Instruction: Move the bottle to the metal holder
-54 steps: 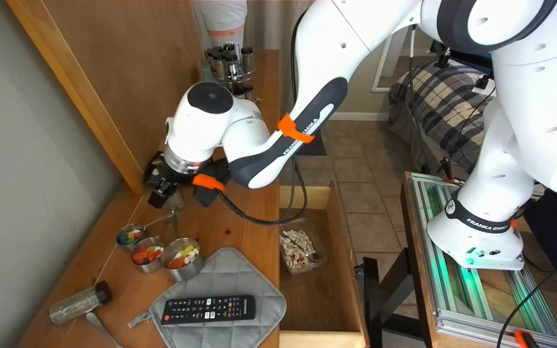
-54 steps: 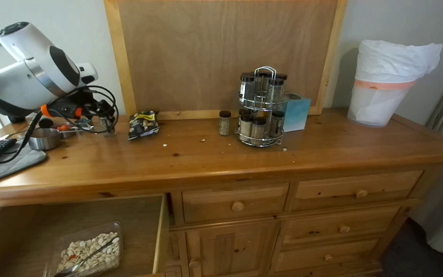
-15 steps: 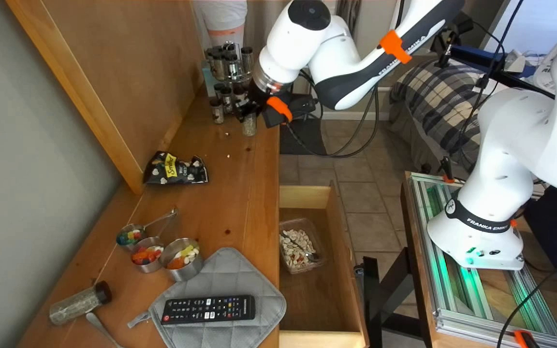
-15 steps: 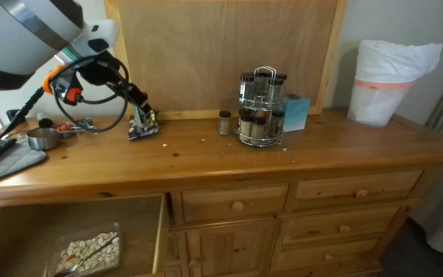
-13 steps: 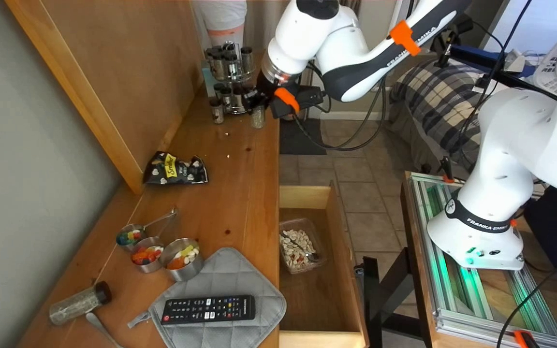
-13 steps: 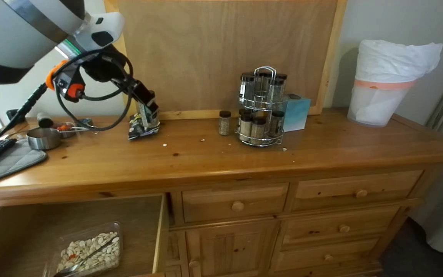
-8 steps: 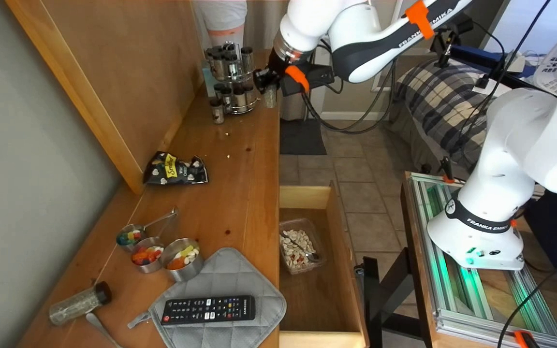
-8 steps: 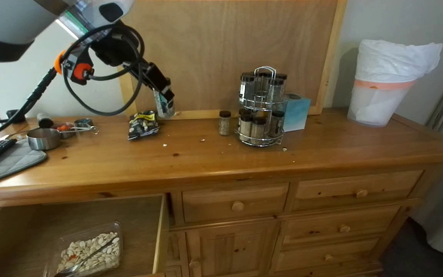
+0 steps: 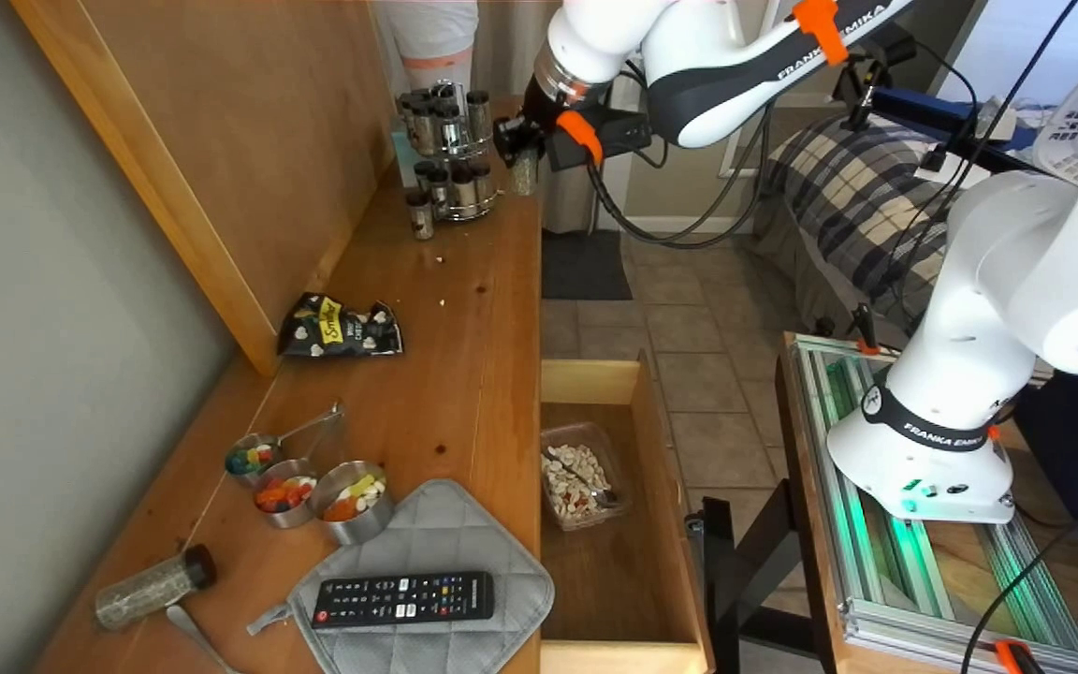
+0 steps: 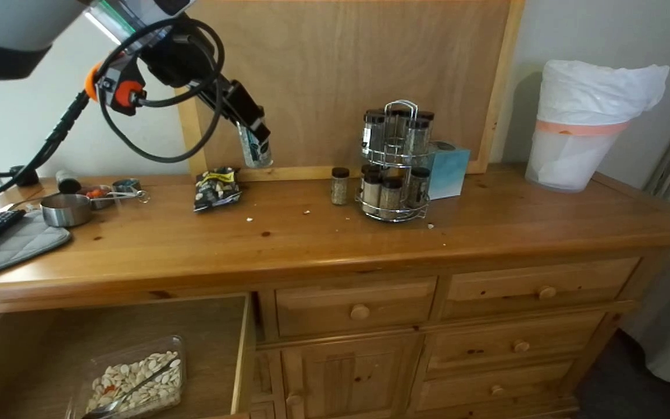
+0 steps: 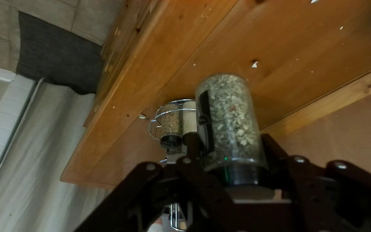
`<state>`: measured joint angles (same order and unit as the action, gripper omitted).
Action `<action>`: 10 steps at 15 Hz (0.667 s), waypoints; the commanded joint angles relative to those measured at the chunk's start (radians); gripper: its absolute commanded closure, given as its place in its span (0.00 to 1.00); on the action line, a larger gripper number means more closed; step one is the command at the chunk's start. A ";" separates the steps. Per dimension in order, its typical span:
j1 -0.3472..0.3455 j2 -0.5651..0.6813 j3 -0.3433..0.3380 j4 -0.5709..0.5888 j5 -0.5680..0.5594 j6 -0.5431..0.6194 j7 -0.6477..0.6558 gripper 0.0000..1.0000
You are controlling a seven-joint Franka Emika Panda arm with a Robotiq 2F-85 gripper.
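Bottle (image 11: 232,119) is in the grip of the gripper (image 11: 232,145); the fingers (image 11: 274,149) pinch it from both sides near its black cap (image 11: 243,174). The wall is clear, the contents are pale greenish flakes, and a dark label shows on one side. In an exterior view the bottle (image 10: 255,148) hangs base down at a slight tilt, raised off the dresser (image 10: 288,244). It is apart from the rack (image 10: 394,158) and to its left there.

The rack, two tiers of shiny wire, stands upright and carries capped jars (image 10: 390,195) on both tiers. A single jar (image 10: 339,187) stands just left of it. A blue box (image 10: 449,173) stands just behind it on the right; a bin (image 10: 567,160) with a white bag (image 10: 599,93) is at far right. A snack packet (image 10: 217,189) lies farther left.

In an exterior view, three metal cups (image 9: 359,532) with coloured pieces stand at near left. A remote (image 9: 403,599) lies on a grey potholder (image 9: 516,585). A jar on its side (image 9: 146,594) lies nearer, at the left. The drawer (image 9: 623,585) is open; a plastic tub (image 10: 157,346) inside holds pale seeds (image 10: 128,370) and a spoon (image 10: 105,408).
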<state>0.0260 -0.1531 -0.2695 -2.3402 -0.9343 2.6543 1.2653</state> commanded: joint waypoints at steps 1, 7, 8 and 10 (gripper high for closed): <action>-0.073 0.002 0.070 -0.001 0.019 0.007 -0.013 0.51; -0.156 0.134 0.058 0.141 0.084 0.017 -0.096 0.76; -0.168 0.164 0.057 0.173 0.090 0.019 -0.109 0.76; -0.180 0.219 0.057 0.232 0.131 0.032 -0.163 0.76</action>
<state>-0.1275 -0.0333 -0.2259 -2.2177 -0.8665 2.6628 1.1767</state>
